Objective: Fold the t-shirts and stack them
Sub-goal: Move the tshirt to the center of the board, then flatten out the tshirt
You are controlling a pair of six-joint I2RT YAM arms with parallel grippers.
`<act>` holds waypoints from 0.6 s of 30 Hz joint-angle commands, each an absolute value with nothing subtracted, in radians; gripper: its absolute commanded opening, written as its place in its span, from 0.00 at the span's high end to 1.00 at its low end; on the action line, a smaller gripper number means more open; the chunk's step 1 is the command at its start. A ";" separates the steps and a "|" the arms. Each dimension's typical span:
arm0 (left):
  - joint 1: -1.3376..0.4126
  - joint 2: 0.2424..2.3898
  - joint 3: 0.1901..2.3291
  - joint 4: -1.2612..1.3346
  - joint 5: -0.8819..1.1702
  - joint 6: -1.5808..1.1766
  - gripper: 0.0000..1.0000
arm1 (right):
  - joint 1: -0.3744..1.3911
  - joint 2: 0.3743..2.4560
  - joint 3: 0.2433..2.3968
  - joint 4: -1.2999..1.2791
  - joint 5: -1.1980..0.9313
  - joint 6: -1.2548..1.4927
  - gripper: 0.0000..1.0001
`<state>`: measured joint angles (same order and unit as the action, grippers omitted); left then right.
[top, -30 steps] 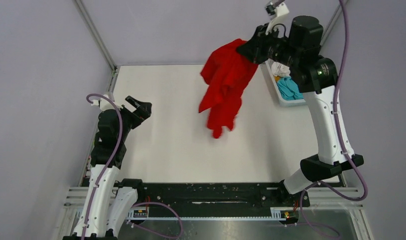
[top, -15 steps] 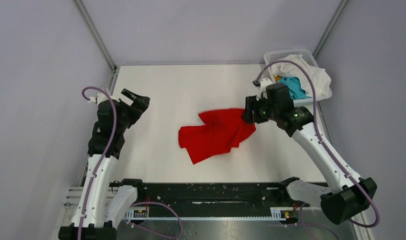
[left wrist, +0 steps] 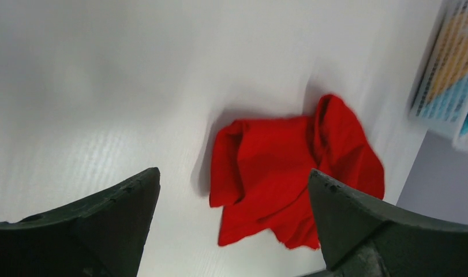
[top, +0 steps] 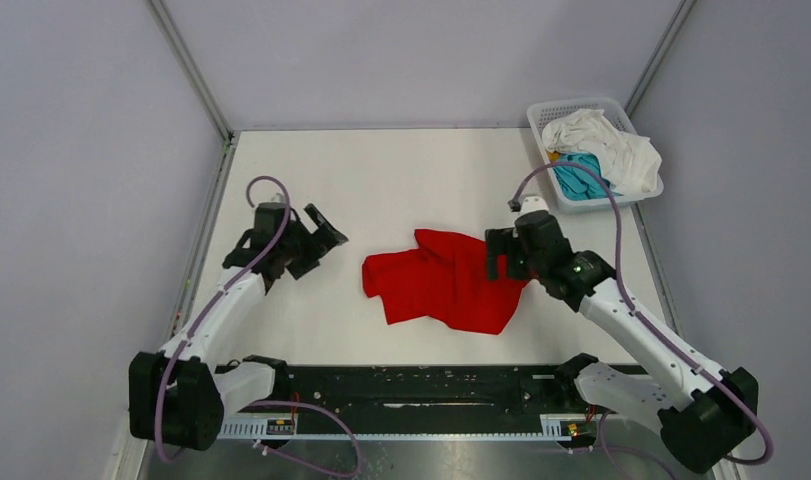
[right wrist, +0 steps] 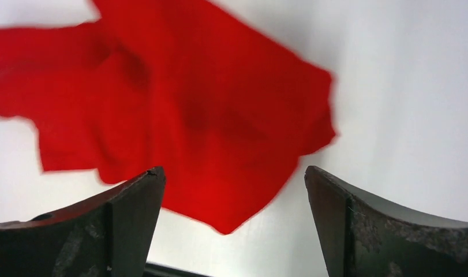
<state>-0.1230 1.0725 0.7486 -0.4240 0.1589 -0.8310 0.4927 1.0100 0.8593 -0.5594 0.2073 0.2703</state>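
White tabletop (top: pixel 381 170) carries the red t-shirt (top: pixel 441 290), crumpled at centre. Left gripper (top: pixel 331 232) stands wide open near its nine o'clock side, not touching. Right gripper (top: pixel 494 257) hangs open over its three o'clock edge. Best to pinch opposite corners, single layers only, then draw them apart.

Bare table (top: pixel 381 170) lies open across the upper middle and upper left of the top view. A narrow free strip also runs between the left gripper (top: pixel 326 232) and the red shirt (top: pixel 446 290). The shirt lies crumpled at centre, in the way between the two arms. The right gripper (top: pixel 491 255), jaws wide, hangs at the shirt's right edge. The heaped basket (top: pixel 543 128) blocks the upper right corner. Walls (top: pixel 71 150) close in on the left, right and back.
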 commanded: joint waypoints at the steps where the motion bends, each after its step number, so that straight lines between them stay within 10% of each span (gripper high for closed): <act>1: -0.260 1.172 0.722 -0.252 0.217 -0.809 0.02 | 0.637 1.083 0.840 -0.363 0.090 0.344 0.01; 18: -0.422 1.618 0.884 -0.238 0.206 -0.791 0.40 | 0.656 1.887 1.504 -0.439 0.019 -0.020 0.01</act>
<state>-0.3985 1.5517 0.8059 -0.2798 0.1951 -0.7940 0.6498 1.7592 1.3529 -0.3412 0.0380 0.0994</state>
